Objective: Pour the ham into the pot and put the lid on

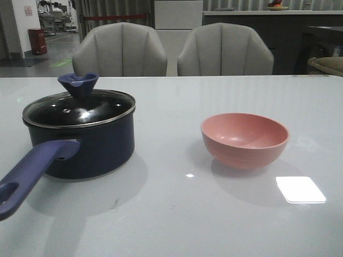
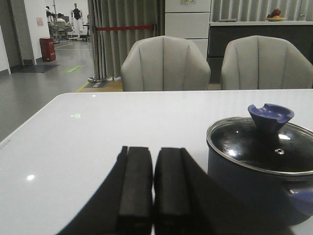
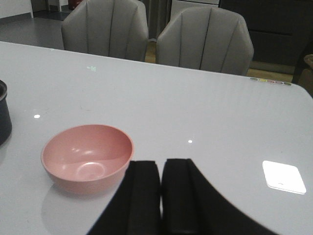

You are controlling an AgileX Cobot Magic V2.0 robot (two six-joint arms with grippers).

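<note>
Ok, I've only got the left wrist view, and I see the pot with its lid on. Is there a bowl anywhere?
Observer: Yes, a pink bowl stands to the right of the pot, apart from it.
Operator: Anything in it?
Observer: No. The right wrist view looks into it, and its inside is bare.
Operator: And the right tool?
Observer: The right tool is shut and holds nothing. It is higher than the bowl, not touching it.

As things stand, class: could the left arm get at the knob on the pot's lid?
Probably yes. The left gripper, its fingers together, holds nothing, and only bare table lies between it and the knob, which stands exposed on the lid.
</note>
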